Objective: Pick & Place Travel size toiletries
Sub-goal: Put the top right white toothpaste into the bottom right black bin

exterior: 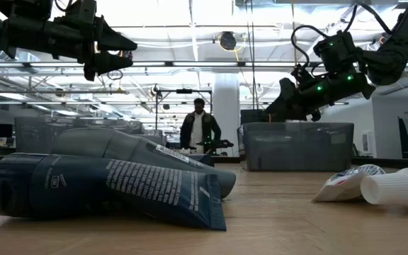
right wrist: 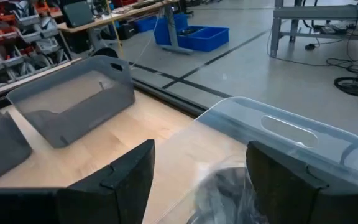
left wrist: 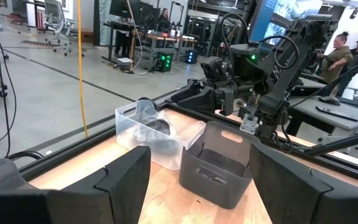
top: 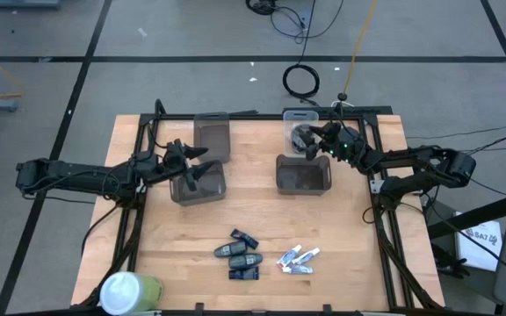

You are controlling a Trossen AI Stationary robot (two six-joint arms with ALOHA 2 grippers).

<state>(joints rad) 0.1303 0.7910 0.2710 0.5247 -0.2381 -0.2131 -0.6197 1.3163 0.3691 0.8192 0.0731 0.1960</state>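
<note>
The travel size toiletries lie near the table's near edge: dark oblong tubes [top: 239,255] with blue accents and small white tubes [top: 298,259] beside them. In the low view a dark tube [exterior: 105,188] and a white tube [exterior: 397,188] lie flat on the wood. My left gripper [top: 198,164] [left wrist: 201,168] hovers open above a grey bin [top: 198,186], holding nothing. My right gripper [top: 311,140] [right wrist: 201,168] hovers open over the clear bin [top: 299,123] [right wrist: 291,134], which holds a dark lump [right wrist: 229,186].
A second grey bin [top: 304,174] stands right of centre and a third [top: 212,136] near the far edge. A big white-and-green cylinder [top: 130,291] lies at the near left corner. A black frame [top: 376,189] rims the table. People stand in the room beyond.
</note>
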